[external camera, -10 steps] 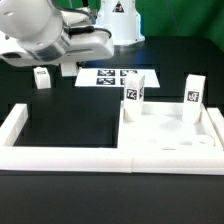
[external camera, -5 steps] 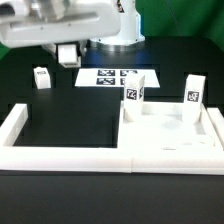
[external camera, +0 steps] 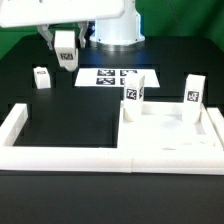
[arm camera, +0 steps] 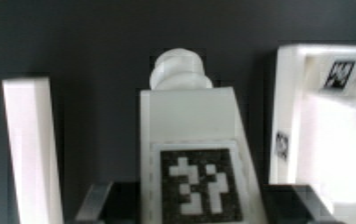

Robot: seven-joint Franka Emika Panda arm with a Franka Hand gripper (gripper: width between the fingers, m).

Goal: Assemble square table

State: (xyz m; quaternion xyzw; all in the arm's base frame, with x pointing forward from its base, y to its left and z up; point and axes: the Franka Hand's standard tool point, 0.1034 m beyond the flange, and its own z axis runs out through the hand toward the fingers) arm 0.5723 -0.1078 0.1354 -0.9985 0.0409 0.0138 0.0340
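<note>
My gripper (external camera: 65, 60) hangs above the table at the exterior view's back left, shut on a white tagged leg block (external camera: 65, 48). In the wrist view the leg block (arm camera: 193, 125) runs away from the camera between the two dark fingers (arm camera: 114, 200), tag facing the camera and rounded tip at its far end. The square table's white slab (external camera: 170, 138) lies at the exterior view's right with two legs (external camera: 136, 92) (external camera: 193, 89) standing upright on it. Another loose leg (external camera: 41, 77) lies on the black table at the left.
The marker board (external camera: 110, 76) lies flat at the back centre. A low white border wall (external camera: 66, 155) runs along the front and up the left side (external camera: 14, 124). In the wrist view the wall (arm camera: 27, 140) and the slab (arm camera: 326, 110) flank the held leg.
The arm has risen and pulled back toward the top of the exterior view, carrying the leg block with it. The slab, standing legs and loose leg have not moved.
</note>
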